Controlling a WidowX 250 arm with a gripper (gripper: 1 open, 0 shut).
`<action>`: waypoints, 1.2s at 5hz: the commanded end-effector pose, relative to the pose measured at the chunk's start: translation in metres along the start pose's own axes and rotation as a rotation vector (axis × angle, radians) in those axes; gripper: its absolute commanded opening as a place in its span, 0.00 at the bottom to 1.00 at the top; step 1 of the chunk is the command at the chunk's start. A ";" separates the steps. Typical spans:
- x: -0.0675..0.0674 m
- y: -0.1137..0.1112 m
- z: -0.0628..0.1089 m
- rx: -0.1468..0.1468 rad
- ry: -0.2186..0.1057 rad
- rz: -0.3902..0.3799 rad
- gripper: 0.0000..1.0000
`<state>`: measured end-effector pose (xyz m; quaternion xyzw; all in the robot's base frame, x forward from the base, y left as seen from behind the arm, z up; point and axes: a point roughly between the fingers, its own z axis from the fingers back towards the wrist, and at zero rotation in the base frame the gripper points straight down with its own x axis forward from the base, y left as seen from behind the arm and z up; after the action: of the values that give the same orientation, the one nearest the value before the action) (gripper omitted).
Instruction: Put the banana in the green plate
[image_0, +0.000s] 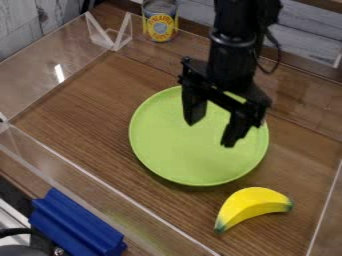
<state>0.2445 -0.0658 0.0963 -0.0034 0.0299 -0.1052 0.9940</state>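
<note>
Nothing of the task is judged done as yet: the green plate (167, 150) is seen bare on the wooden table (94, 95), near the centre. Above its upper right part the claw (217, 118) is held with its fingers spread wide and nothing between them. Further right and nearer the camera, the banana (253, 208) is found lying on the table just outside the plate's rim, apart from the claw, so the pick-up and the placing remain.

one banana (254, 208), one green plate (162, 151), one can (160, 24)
</note>
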 end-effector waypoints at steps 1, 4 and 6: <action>-0.005 -0.019 0.005 0.008 -0.073 -0.045 1.00; -0.006 -0.047 -0.033 0.013 -0.154 -0.117 1.00; -0.001 -0.054 -0.063 0.012 -0.211 -0.142 1.00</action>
<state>0.2248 -0.1160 0.0273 -0.0081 -0.0613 -0.1705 0.9834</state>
